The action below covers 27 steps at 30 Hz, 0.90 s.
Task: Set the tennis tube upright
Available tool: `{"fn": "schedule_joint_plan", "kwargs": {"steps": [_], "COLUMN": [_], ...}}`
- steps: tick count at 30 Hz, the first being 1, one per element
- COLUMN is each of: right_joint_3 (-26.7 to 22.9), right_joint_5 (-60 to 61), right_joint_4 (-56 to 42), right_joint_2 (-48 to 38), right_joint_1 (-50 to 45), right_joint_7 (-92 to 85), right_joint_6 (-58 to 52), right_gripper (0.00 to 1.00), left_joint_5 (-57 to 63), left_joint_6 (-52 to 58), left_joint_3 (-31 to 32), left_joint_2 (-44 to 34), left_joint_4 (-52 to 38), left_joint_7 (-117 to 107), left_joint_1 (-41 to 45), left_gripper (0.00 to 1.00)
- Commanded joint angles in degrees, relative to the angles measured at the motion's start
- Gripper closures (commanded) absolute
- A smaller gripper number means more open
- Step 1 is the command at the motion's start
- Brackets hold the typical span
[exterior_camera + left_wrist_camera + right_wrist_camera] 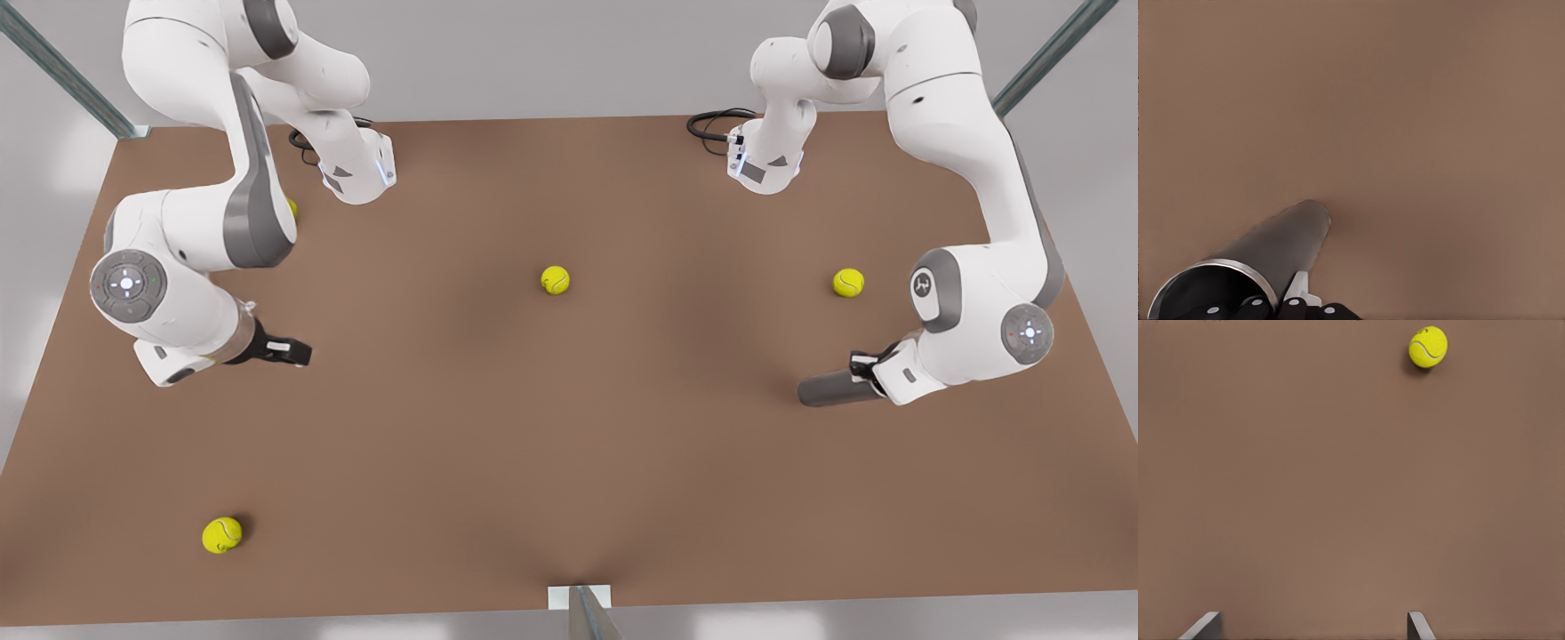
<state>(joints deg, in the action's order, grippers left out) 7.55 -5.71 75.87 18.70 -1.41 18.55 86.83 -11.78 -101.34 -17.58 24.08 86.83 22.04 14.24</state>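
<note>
Left gripper [864, 373] clamps the lying tennis tube [831, 389] at its open end.
The tube is smooth grey metal with a bright rim, stretched flat on the matte brown table [569, 462] away from the fingers. Right gripper [298, 352] hovers spread and empty; a fuzzy yellow tennis ball [1427, 347] lies well beyond it.

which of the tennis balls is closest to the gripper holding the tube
The tennis ball at the front view's right, just behind the left gripper gripping the tennis tube.

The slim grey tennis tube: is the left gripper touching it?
Touching. In the front view the left gripper closes on the slim grey tennis tube at its end.
</note>
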Motion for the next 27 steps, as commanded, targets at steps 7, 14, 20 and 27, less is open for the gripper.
{"fn": "schedule_joint_plan", "kwargs": {"steps": [7, 14, 20, 27], "right_joint_3": [0.4, 0.0, 0.5, 0.5], "right_joint_5": [0.2, -1.9, 4.4, 4.6], "right_joint_4": [-0.5, -2.1, -2.4, -2.4], "right_joint_2": [0.1, 0.0, -0.1, -0.7], "right_joint_1": [-2.7, -3.5, -0.8, -1.1], "right_joint_7": [0.4, -0.4, -8.9, -14.8], "right_joint_6": [-0.2, -0.1, 5.0, 4.7], "right_gripper": [0.0, 0.0, 0.0, 0.0], "left_joint_5": [-0.9, -1.1, -0.4, -0.5], "left_joint_6": [-0.8, -1.3, -1.6, -1.5], "left_joint_3": [0.2, 0.3, 1.0, 1.1], "left_joint_2": [1.2, 2.4, 2.6, 2.5], "left_joint_4": [0.1, 0.1, 0.1, 0.1], "left_joint_7": [-0.4, -0.9, -3.6, -3.7], "left_joint_1": [0.0, -0.1, -0.1, 0.0], "left_gripper": [0.79, 0.79, 0.05, 0.0]}}
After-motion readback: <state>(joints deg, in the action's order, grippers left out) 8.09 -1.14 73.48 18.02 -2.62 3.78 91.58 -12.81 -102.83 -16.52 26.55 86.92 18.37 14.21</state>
